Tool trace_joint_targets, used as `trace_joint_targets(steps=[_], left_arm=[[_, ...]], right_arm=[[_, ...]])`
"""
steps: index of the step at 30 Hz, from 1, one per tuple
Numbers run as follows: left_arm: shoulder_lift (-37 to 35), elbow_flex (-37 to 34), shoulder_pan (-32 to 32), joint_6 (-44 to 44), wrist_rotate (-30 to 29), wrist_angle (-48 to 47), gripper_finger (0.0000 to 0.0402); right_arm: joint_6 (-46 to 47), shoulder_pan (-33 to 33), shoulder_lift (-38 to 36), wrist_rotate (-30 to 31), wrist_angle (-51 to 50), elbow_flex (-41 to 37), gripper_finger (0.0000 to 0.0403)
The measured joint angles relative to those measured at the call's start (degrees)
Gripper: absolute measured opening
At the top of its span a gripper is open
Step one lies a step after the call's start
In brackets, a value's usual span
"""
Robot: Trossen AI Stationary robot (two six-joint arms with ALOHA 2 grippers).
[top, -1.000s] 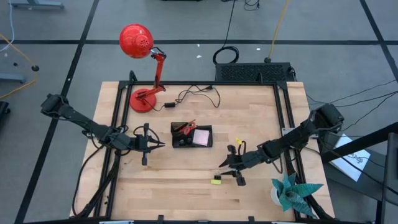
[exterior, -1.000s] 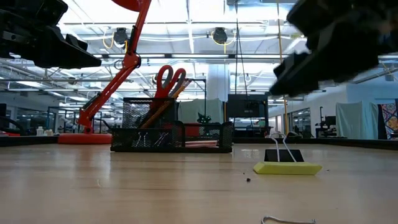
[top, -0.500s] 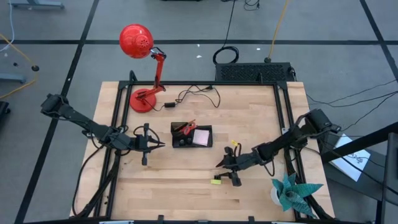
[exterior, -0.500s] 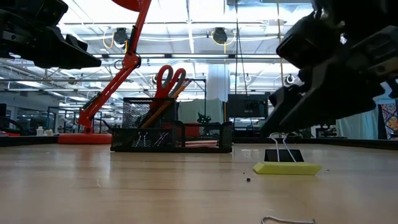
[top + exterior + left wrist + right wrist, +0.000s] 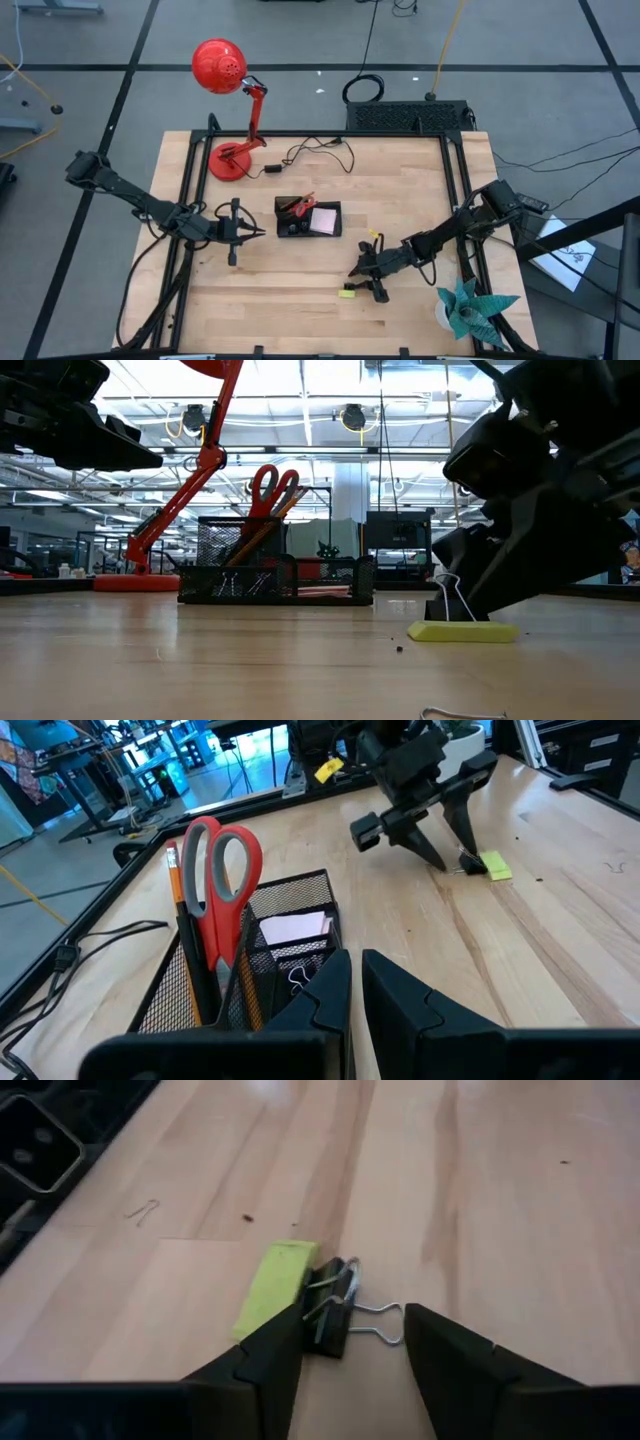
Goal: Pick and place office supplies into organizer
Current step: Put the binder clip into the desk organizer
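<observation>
The black mesh organizer (image 5: 308,216) stands mid-table, with red-handled scissors (image 5: 222,870), pencils and pens upright in its tall compartment and a pale sticky-note pad (image 5: 323,220) in the low section. A small black binder clip (image 5: 333,1318) lies on the wood against a yellow-green piece (image 5: 275,1285). My right gripper (image 5: 350,1325) is low over the table, open, one finger on each side of the clip. In the high view it (image 5: 364,280) sits just right of the yellow-green piece (image 5: 347,291). My left gripper (image 5: 240,232) waits shut, left of the organizer. My right gripper comes at the binder clip's black body (image 5: 335,1330) slanting down from the table's right. Its fingers (image 5: 275,1350) stand on either side. I cannot tell whether a finger touches the clip, which rests on the table.
A red desk lamp (image 5: 222,68) stands at the far left with its cable (image 5: 315,152) across the far table. A teal paper plant (image 5: 468,308) is at the near right corner. A black box with cables (image 5: 410,116) lies beyond the far edge. A loose wire clip (image 5: 462,713) lies near the near edge.
My right gripper has come down toward the table, closing in on the binder clip and the yellow-green piece. Both of those lie where they were.
</observation>
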Motion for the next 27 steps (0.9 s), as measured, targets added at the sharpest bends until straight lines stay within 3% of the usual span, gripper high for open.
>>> trace_joint_targets(steps=[15,27], left_arm=[[0.02,0.0,0.0,-0.15,0.0,-0.26,0.0037],[0.01,0.0,-0.01,-0.13,0.0,-0.26,0.0037]], right_arm=[[-4.26,0.0,-0.02,-0.88,1.66,0.0,0.0008],[-3.18,0.0,-0.02,-1.08,2.77,0.0,0.0015]])
